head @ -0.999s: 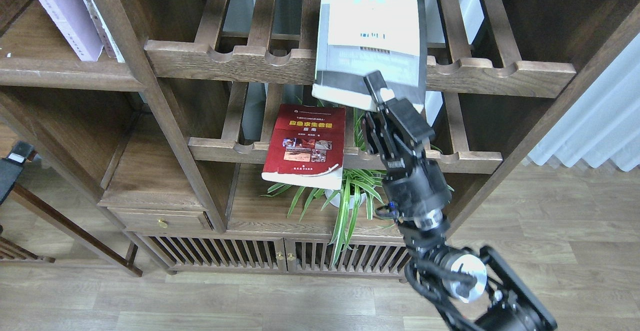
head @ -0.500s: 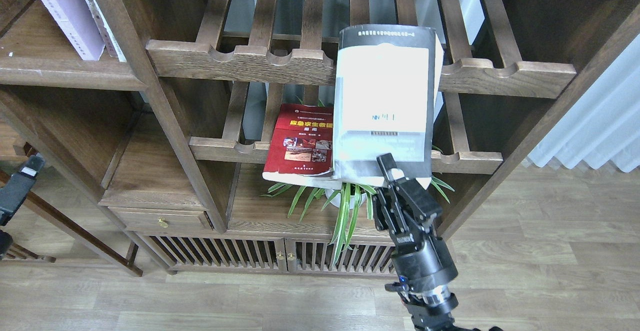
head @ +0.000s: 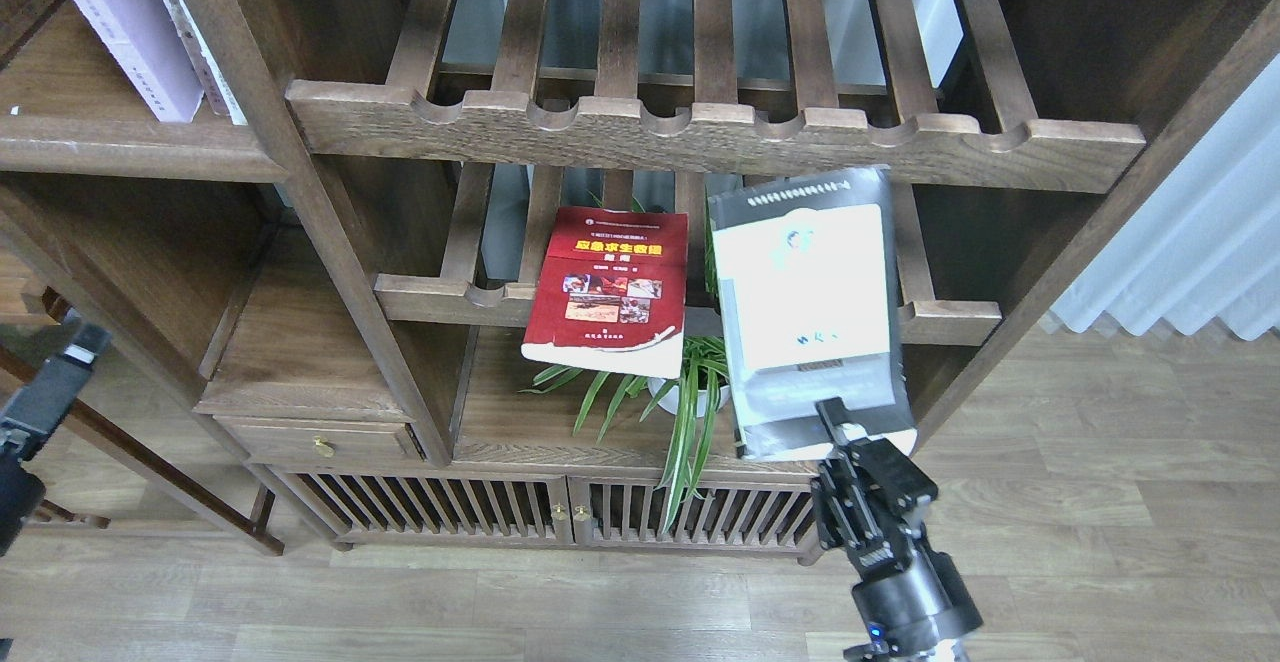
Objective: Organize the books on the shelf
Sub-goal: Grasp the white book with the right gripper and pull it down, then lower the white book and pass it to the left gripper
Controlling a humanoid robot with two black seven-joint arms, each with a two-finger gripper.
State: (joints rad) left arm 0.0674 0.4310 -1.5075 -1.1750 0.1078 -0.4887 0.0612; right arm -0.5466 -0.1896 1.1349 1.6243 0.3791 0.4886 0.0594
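Black-edged and thick, the paperback with the pale cover [head: 808,317] was pinched at its lower edge by the right gripper [head: 845,429], held in front of the lower slatted rack [head: 945,320]. Beside it the red paperback [head: 610,289] lay on that rack, above a spider plant [head: 690,392]. The lavender book [head: 115,27] stood on the solid shelf [head: 130,147] at upper left. The carry step seemed underway; next, carry the book further down and to the right. I couldn't tell the left gripper's [head: 45,397] finger state.
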